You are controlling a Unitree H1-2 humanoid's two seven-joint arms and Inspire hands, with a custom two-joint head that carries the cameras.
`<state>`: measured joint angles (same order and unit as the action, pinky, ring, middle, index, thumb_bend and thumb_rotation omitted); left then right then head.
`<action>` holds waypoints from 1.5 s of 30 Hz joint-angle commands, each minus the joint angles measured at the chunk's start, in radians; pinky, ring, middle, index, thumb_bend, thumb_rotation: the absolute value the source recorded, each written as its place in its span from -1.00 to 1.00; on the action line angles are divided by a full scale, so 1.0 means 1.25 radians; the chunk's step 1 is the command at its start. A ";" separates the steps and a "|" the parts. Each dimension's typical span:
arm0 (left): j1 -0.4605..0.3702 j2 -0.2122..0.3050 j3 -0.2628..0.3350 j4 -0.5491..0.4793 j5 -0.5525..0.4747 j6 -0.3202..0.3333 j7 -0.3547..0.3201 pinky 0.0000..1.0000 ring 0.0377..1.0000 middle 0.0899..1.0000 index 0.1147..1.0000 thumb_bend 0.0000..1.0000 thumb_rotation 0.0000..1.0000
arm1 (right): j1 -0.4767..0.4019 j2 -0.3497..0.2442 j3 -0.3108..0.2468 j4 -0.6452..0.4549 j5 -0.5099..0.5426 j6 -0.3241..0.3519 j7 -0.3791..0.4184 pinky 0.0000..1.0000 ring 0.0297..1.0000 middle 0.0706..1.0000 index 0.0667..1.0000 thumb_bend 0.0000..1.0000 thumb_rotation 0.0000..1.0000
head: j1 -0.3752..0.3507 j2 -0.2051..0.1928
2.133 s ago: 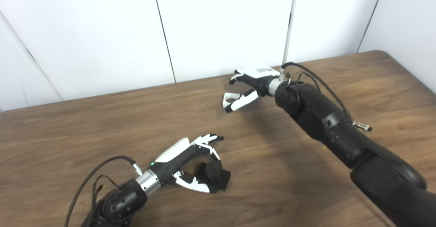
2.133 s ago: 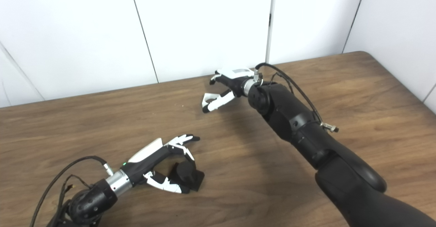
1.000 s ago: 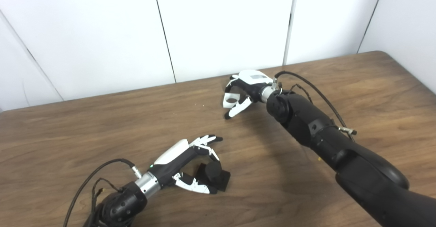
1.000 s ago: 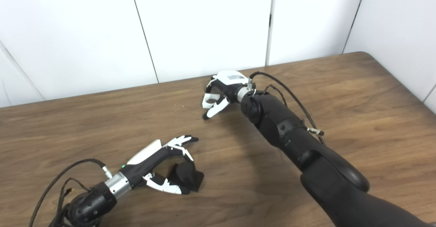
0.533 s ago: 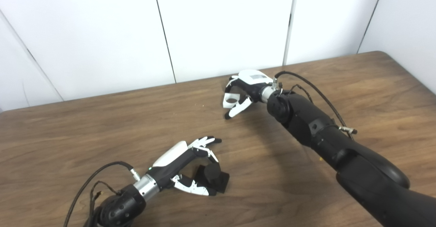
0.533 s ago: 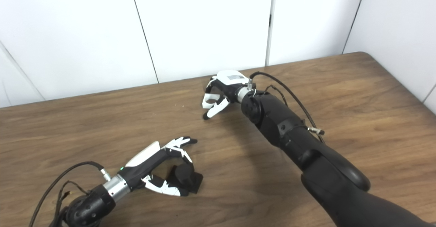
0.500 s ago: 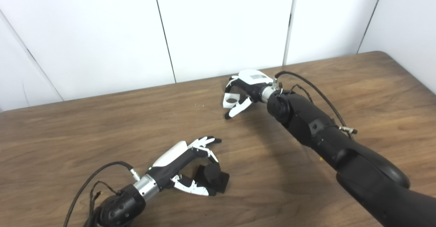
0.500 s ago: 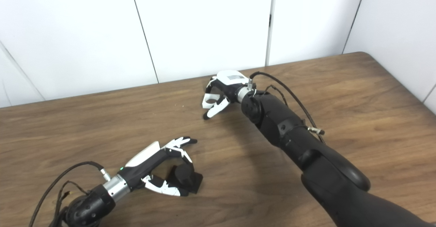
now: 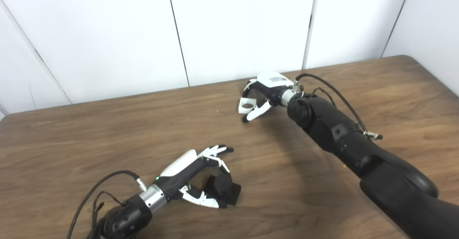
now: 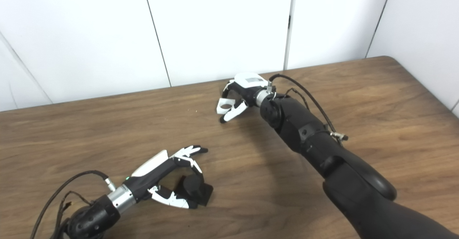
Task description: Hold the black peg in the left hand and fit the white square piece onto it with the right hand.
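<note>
The black peg [image 9: 223,186], a short round stub on a square base, rests on the wooden table [image 9: 107,131] at the near middle. My left hand [image 9: 188,167] lies cupped around it: fingers arched above it and spread, thumb along its near side, closed on it. At the far middle of the table my right hand [image 9: 267,88] curls down, open around the white square piece [image 9: 247,105], which has a round hole; it lies between fingers and thumb on the tabletop. The two hands are well apart.
White wall panels [image 9: 233,27] rise right behind the table's far edge. The table's right corner [image 9: 408,58] is at the upper right. Cables loop off both wrists [image 9: 111,181].
The right hand's fingers have curled down around the white piece, and its arm has dropped lower. The left hand has slid slightly nearer with the peg. The camera has shifted a little.
</note>
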<state>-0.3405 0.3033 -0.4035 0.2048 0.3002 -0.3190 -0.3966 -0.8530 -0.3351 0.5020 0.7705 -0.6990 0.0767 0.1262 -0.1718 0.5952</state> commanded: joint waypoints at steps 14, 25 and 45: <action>0.007 0.030 -0.002 0.003 0.020 0.016 -0.021 1.00 1.00 0.90 -0.15 0.04 -0.85 | -0.001 -0.038 -0.009 0.016 -0.014 0.021 -0.018 0.90 0.86 0.78 0.26 0.34 -0.33 | -0.001 0.003; 0.012 0.033 -0.001 -0.003 0.016 0.019 -0.024 1.00 1.00 0.91 -0.15 0.03 -0.85 | 0.005 -0.027 -0.008 0.018 -0.008 0.018 -0.041 0.91 0.83 0.70 -0.08 0.03 -0.69 | 0.005 0.009; 0.013 0.031 -0.002 0.002 0.017 0.016 -0.021 1.00 1.00 0.90 -0.15 0.03 -0.85 | 0.003 -0.032 0.001 0.049 -0.006 -0.006 -0.070 0.88 0.82 0.66 -0.10 0.03 -0.72 | 0.013 0.013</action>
<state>-0.3321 0.3105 -0.4022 0.1948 0.2982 -0.3156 -0.3979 -0.8526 -0.3333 0.4931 0.7874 -0.6760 0.0555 0.0322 -0.1565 0.6121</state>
